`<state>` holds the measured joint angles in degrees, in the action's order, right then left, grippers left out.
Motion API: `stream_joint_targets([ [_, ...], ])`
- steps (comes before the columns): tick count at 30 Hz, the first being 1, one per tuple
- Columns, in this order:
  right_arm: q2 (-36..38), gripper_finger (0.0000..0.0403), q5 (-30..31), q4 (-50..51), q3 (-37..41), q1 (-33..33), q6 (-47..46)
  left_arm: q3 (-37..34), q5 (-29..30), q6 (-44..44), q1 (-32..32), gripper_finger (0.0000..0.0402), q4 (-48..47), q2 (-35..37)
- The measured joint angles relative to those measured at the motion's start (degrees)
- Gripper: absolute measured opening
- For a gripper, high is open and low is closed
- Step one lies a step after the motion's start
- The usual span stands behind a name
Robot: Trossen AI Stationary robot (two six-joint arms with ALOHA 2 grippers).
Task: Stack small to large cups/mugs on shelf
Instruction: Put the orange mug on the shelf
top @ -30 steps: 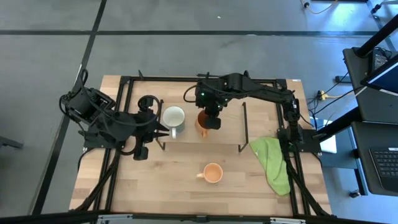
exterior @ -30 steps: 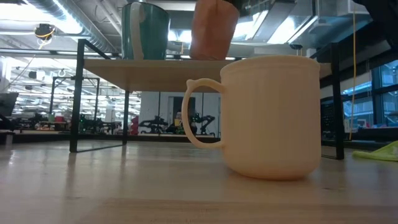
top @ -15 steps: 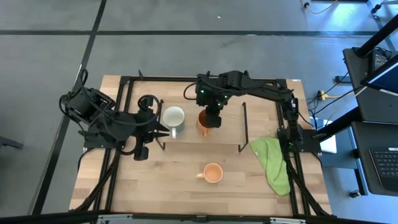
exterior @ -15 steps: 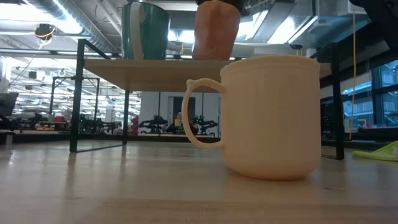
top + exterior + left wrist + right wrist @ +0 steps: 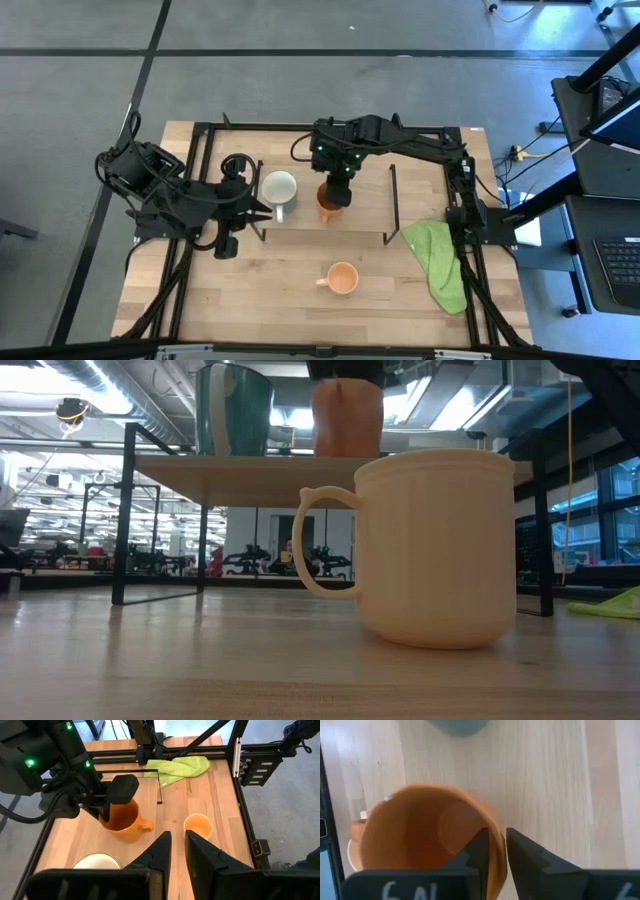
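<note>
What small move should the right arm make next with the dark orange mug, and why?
Probably the right gripper should make sure the dark orange mug is released, then rise straight up. The mug stands upright on the shelf beside the white mug, with the gripper at its rim. The light orange mug waits on the table; the left gripper waits near the white mug.

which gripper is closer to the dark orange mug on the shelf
Right. The right gripper sits directly over the dark orange mug with its fingers astride the rim. The left gripper waits off to the side, beyond the white mug.
</note>
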<state>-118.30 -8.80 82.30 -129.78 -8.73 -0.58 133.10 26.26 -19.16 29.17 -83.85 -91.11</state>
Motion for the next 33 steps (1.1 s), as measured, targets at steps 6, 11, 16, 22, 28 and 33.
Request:
stream_joint_targets([
  [6,0.2,0.0068,0.0,-0.8,0.0,0.0,0.8,0.0,0.0,0.0,0.0,0.0049,-0.1,0.0],
  [11,0.2,0.0069,1.2,-1.7,-1.3,0.0,0.9,0.0,0.0,0.2,0.0,0.0049,-0.1,0.0],
  [16,0.2,0.0065,3.1,-1.6,-3.7,0.0,1.1,0.0,0.0,0.2,0.0,0.0049,-0.1,0.0],
  [22,0.2,0.0052,2.7,-1.6,-4.0,0.0,2.1,0.0,0.0,0.2,0.0,0.0049,-0.2,0.0],
  [28,0.6,0.0051,6.3,-1.7,-5.0,0.1,3.5,0.0,0.0,0.2,0.0,0.0049,-0.3,0.0],
  [33,5.2,0.0049,13.6,-1.2,-4.9,0.4,1.5,0.0,0.0,0.2,0.0,0.0049,-0.7,0.0],
])
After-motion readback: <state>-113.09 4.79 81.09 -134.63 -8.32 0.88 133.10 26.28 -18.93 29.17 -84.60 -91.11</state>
